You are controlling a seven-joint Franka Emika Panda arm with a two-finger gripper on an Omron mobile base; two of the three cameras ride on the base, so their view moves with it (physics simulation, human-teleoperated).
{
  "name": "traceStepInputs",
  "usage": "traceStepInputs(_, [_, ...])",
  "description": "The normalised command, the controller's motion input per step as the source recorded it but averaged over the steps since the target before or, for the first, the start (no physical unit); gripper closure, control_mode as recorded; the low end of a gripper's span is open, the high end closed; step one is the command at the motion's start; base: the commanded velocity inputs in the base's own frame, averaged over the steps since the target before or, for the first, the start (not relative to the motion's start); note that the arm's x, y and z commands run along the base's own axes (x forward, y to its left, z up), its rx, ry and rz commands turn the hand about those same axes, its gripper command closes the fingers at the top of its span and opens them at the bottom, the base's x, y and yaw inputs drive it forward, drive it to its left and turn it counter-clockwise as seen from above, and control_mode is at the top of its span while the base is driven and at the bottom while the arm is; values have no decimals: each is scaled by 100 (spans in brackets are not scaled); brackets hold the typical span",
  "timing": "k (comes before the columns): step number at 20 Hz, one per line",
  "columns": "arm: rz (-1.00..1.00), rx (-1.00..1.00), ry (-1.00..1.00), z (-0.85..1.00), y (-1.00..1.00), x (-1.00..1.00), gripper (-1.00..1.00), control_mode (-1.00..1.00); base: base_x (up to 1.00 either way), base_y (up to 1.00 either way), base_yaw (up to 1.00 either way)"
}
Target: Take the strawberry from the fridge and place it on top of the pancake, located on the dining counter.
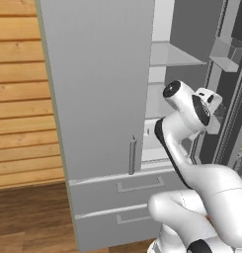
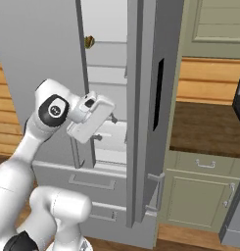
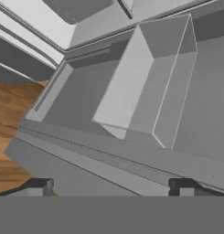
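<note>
The fridge (image 1: 98, 89) is tall and light grey; its left door is closed and its right door (image 2: 143, 108) stands open, showing white shelves (image 2: 109, 73). My gripper (image 2: 106, 128) reaches into the opening at the level of a lower shelf. In the hand view the gripper (image 3: 111, 185) is open, its two dark fingertips (image 3: 39, 185) far apart with nothing between them. They face a clear door bin (image 3: 150, 77). The strawberry is hidden. The pancake and the dining counter are out of view.
A yellow-green and orange produce item (image 2: 89, 41) lies on an upper shelf. Two drawers (image 1: 127, 185) close the fridge's bottom. A dark-topped counter (image 2: 204, 127) with green cabinets stands right of the open door. Wood floor (image 1: 28, 217) lies to the left.
</note>
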Motion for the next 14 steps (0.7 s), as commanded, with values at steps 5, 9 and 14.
traceStepInputs(5, [-3, 23, -14, -5, 98, 0, -100, -100, 0, 0, 0])
traceStepInputs(9, [0, 36, -14, -42, 99, 18, -100, -100, 0, 0, 0])
traceStepInputs(14, [0, 60, -14, -68, 88, 21, -100, -100, 0, 0, 0])
